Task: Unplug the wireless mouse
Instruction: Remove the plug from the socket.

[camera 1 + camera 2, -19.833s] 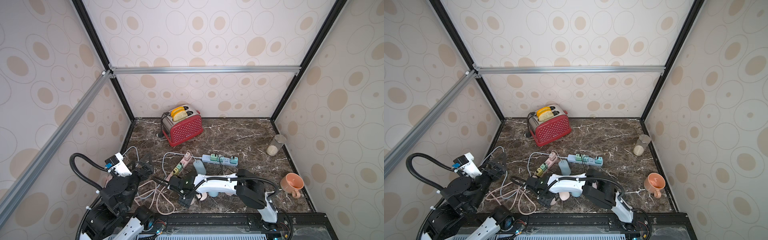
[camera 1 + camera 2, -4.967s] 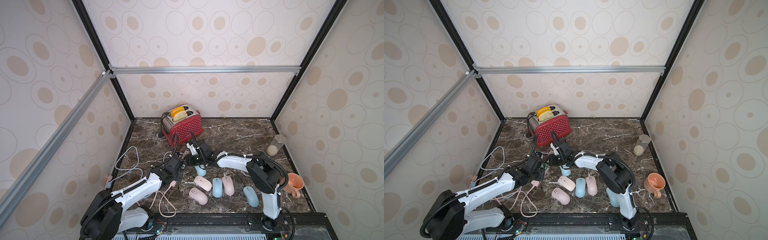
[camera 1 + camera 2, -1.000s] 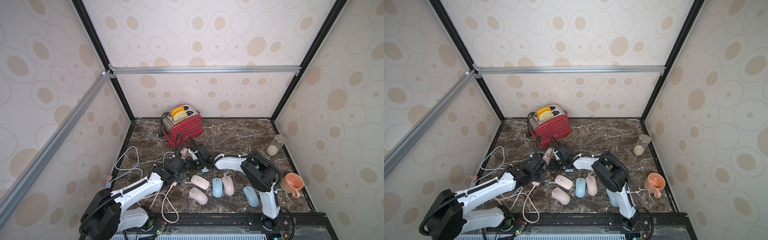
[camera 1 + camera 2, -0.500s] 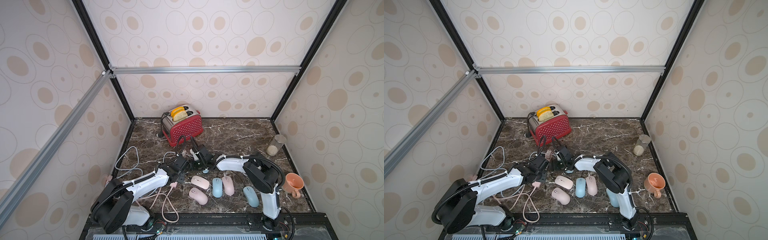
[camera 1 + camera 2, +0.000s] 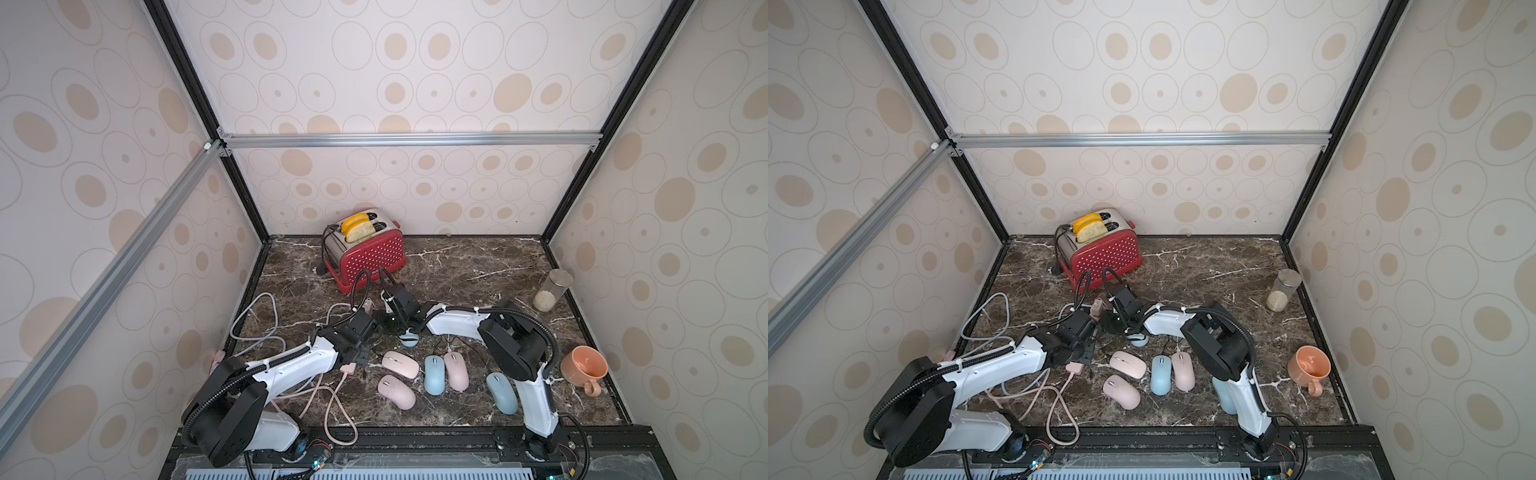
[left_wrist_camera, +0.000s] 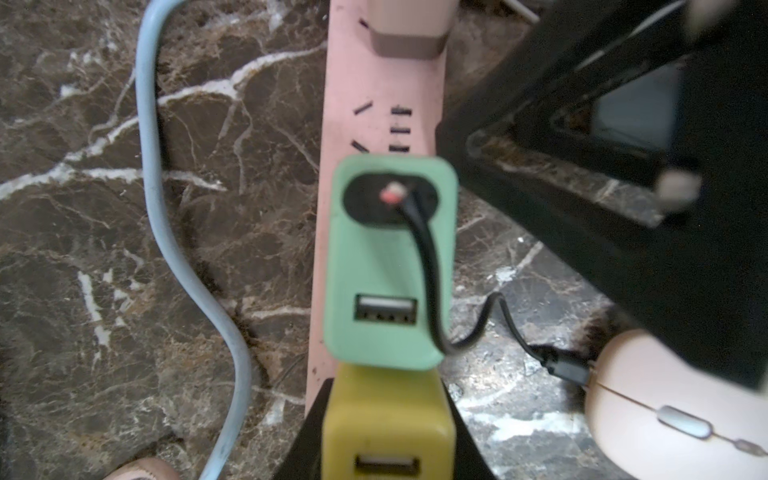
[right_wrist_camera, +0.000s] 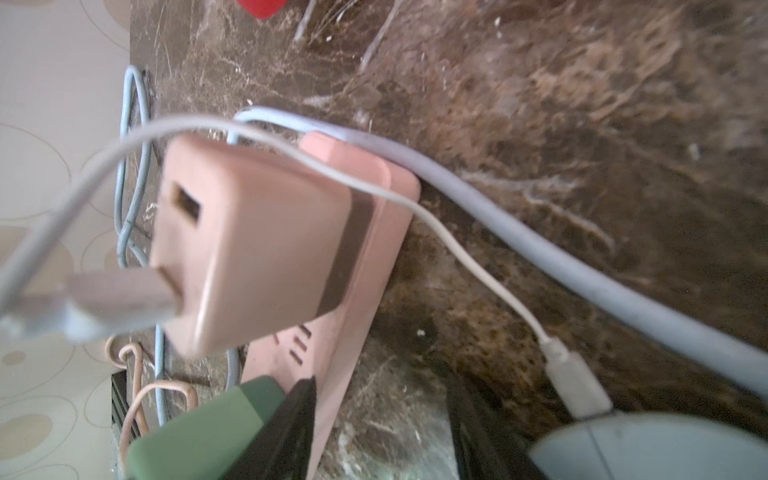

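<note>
Both arms now meet in the middle

The left gripper (image 5: pixel 368 330), folded at the near left before, now reaches the centre with its jaws against the yellow adapter (image 6: pixel 386 428). The right gripper (image 5: pixel 392 322) has swung farther in, uncovering five mice (image 5: pixel 434 369) along the near side.

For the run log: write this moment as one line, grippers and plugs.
left gripper: shut on yellow adapter | right gripper: open, beside green adapter | blue mouse: white cable plugged in | task: not done
</note>
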Available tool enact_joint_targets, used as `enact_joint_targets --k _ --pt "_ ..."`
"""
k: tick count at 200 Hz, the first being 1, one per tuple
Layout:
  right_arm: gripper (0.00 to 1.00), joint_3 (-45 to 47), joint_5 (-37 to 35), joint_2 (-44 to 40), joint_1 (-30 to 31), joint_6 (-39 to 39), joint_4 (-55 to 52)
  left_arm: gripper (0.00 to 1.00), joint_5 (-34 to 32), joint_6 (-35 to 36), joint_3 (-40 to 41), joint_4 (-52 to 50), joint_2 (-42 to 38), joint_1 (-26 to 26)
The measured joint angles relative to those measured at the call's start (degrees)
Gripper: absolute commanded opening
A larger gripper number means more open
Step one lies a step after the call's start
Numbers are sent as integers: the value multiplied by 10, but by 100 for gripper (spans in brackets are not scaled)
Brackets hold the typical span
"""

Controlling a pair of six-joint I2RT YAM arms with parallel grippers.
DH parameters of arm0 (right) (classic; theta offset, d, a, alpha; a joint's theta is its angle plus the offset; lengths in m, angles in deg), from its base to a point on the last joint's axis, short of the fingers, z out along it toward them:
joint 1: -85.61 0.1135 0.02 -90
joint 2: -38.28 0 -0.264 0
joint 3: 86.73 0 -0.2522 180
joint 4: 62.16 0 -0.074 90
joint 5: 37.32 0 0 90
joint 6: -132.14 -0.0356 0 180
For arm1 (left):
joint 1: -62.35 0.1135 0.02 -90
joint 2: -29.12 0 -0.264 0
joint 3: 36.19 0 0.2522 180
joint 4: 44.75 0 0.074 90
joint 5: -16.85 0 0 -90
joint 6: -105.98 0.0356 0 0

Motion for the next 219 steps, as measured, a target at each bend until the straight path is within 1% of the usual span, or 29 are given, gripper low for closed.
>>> enact_joint_targets --k 35,65,108,172,198,219 --pt "52 -17 -13 12 0 -19 -2 0 1 0 0 2 1 1" --pt "48 -31 -19 21 0 -28 -9 0 1 0 0 4 3 2" --pt "47 -52 -26 34 7 -31 -17 0 3 0 0 4 3 3" --pt "45 -70 -58 39 23 -28 -42 0 57 2 -5 -1 1 28" --pt "44 -71 -63 39 24 -29 -43 0 45 6 -7 -3 2 27" --pt "43 -71 -63 39 25 -31 -42 0 37 8 30 38 -28 24"
